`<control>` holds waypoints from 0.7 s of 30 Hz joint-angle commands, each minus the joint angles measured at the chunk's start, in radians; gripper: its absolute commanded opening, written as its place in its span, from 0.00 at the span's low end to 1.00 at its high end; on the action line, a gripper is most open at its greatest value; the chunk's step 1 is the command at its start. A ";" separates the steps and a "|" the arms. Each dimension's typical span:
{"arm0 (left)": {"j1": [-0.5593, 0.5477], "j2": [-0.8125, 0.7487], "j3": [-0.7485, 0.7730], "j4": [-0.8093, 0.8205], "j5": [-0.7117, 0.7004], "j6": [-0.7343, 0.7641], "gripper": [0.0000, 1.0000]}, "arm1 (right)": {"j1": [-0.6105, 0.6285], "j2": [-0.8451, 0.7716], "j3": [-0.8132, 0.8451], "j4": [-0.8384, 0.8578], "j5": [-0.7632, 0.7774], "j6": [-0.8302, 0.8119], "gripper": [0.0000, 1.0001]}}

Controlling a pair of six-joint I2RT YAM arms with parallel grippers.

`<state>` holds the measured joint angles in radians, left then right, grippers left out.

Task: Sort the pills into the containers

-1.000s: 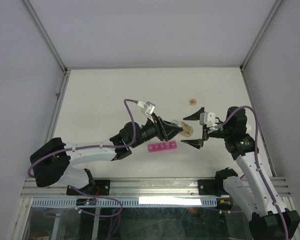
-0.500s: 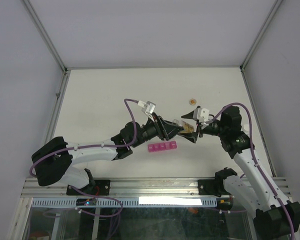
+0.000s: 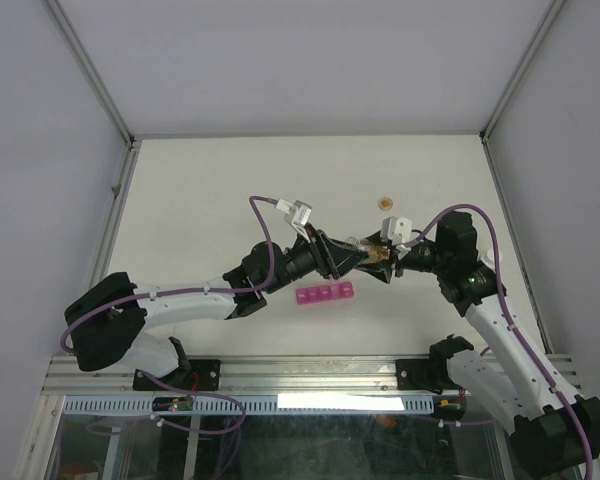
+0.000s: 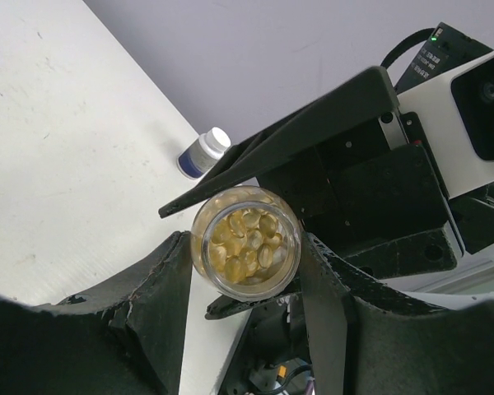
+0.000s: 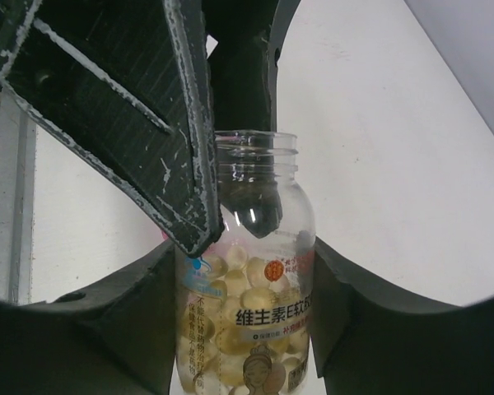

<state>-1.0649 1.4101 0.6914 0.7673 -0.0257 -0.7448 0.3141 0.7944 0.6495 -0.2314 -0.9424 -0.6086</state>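
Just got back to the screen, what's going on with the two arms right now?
The left gripper holds a clear plastic bottle of yellow softgels, uncapped, sideways between the two arms. The right gripper has its jaws on either side of the bottle's body; I cannot tell whether they grip it. The magenta translucent strip of pill compartments lies on the white table just below, untouched by either arm.

Noted the pills (image 4: 245, 239) were translucent golden yellow, inside a clear colourless bottle (image 5: 247, 271) printed with dark characters and a small blue mark. The containers (image 3: 325, 294) were translucent magenta. The table (image 3: 200, 190) was matt white, the small disc (image 3: 385, 203) brown-orange, the far bottle (image 4: 199, 156) dark blue with a white cap, and the cables (image 3: 255, 215) purple.
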 commanded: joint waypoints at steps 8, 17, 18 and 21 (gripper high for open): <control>0.002 -0.007 0.060 0.055 0.036 -0.022 0.29 | 0.006 0.003 0.050 -0.006 0.020 -0.002 0.21; 0.002 -0.155 0.004 -0.013 0.005 0.057 0.99 | -0.122 -0.011 0.082 -0.022 -0.126 0.090 0.08; 0.002 -0.180 -0.010 -0.024 -0.003 0.071 0.99 | -0.145 -0.021 0.084 -0.011 -0.148 0.119 0.07; 0.002 -0.257 -0.048 -0.065 -0.024 0.123 0.99 | -0.218 -0.044 0.106 0.065 -0.213 0.248 0.04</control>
<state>-1.0603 1.2682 0.6792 0.7170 -0.0216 -0.7048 0.1692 0.7933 0.6781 -0.2752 -1.0340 -0.5243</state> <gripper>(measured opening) 0.990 0.551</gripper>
